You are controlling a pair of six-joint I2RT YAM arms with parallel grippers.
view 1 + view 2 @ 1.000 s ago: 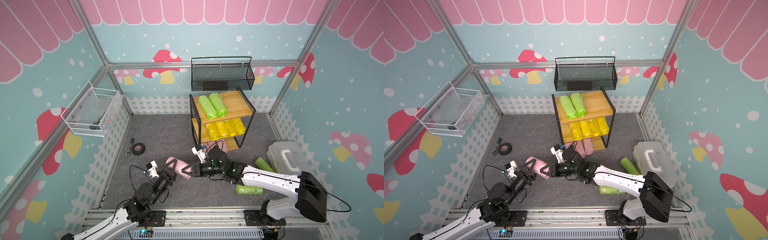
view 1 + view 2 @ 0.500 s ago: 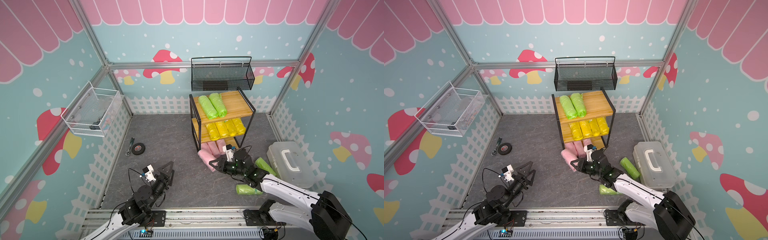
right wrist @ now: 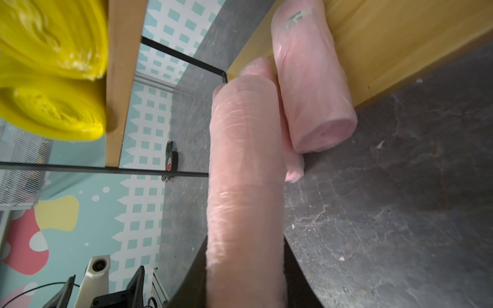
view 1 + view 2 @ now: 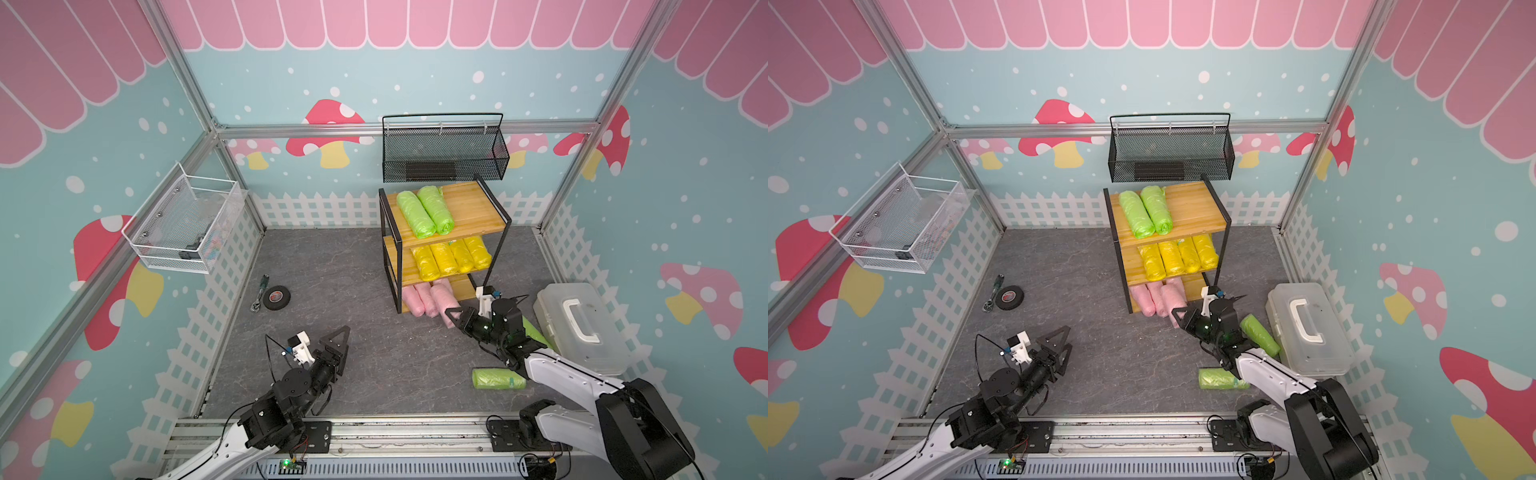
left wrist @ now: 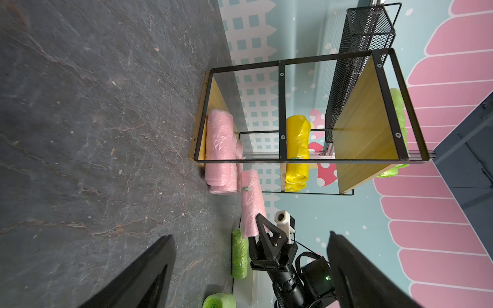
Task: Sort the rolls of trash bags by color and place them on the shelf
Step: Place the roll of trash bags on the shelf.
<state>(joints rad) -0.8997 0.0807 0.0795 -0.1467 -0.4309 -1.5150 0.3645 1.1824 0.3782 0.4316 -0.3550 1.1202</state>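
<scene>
Pink roll [image 3: 245,186], moved across to the shelf [image 4: 469,208], gripped between right jaws; left jaws open.

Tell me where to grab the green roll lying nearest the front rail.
Around the middle of the green roll, coming straight down from above: it lies flat on the floor, a cylinder with both long sides free.
</scene>
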